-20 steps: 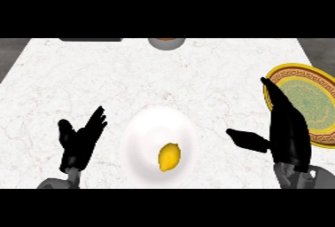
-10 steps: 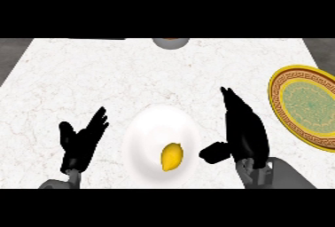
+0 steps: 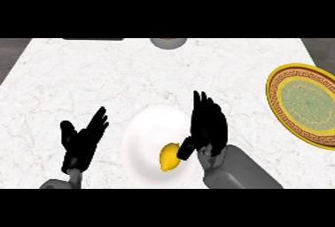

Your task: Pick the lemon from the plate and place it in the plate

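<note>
A yellow lemon (image 3: 169, 157) lies on the white plate (image 3: 147, 137) near the counter's front edge. My right hand (image 3: 208, 124) is over the plate's right side, fingers straight and pointing away, thumb touching the lemon's right end and hiding part of it. A gold-rimmed green patterned plate (image 3: 306, 105) lies at the right edge of the counter, bare. My left hand (image 3: 82, 141) rests open left of the white plate, fingers up.
The white marble counter (image 3: 131, 75) spreads wide behind the plates. A round grey object (image 3: 168, 42) sits at its far edge in the middle, with a dark flat thing (image 3: 93, 39) to its left.
My right hand has swung left from beside the patterned plate to the white plate, reaching the lemon. The left hand has stayed where it was.
</note>
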Motion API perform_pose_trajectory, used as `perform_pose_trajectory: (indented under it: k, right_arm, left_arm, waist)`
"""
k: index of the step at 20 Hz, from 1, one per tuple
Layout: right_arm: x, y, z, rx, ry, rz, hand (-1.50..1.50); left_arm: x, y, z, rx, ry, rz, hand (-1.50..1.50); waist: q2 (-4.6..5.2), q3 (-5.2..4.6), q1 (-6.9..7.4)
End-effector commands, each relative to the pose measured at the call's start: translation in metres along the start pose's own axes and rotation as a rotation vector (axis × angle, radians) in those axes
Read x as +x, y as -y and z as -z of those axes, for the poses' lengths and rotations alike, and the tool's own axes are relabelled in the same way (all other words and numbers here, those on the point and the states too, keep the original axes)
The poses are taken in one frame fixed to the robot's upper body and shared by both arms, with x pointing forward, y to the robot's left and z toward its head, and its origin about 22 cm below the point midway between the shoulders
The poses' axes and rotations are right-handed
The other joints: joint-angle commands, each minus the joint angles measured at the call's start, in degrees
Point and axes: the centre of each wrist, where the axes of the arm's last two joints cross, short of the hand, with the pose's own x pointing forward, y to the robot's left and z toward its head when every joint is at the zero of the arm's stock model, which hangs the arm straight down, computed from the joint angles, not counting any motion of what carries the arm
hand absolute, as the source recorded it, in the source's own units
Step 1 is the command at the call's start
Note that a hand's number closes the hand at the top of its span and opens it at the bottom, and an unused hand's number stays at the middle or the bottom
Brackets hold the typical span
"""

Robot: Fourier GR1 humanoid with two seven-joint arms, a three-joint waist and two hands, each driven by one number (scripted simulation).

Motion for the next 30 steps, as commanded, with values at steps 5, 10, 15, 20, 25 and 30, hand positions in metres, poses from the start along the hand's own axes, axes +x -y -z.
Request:
perform_pose_trajectory:
  k: [5,10,15,20,25,30]
  right_arm:
    - [0.021,-0.022,0.005,0.126,-0.275,-0.069,-1.5]
    - [0.027,-0.031,0.005,0.14,-0.263,-0.058,-1.5]
    - [0.025,-0.045,0.009,0.134,-0.285,-0.106,-1.5]
    - [0.021,-0.055,0.021,0.118,-0.333,-0.181,-1.5]
    - [0.016,-0.062,0.023,0.13,-0.354,-0.183,-1.5]
    - [0.01,-0.079,0.02,0.171,-0.367,-0.192,-1.5]
  left_arm:
    - [-0.002,0.009,-0.005,-0.011,0.007,-0.008,0.0]
    - [-0.004,0.012,-0.003,-0.009,-0.007,-0.002,0.0]
    - [0.002,-0.001,-0.003,-0.008,-0.021,0.005,0.0]
    - [0.002,0.005,0.006,0.012,-0.012,-0.004,0.0]
    - [-0.007,0.004,-0.002,-0.003,-0.003,-0.003,0.0]
    - [-0.004,0.004,0.001,-0.009,-0.019,0.003,0.0]
  waist:
    - [-0.1,0.08,0.03]
    - [-0.02,0.09,0.23]
    - [-0.03,0.11,0.3]
    - [0.07,0.03,-0.28]
    - [-0.01,0.07,-0.22]
    - [0.18,0.11,0.14]
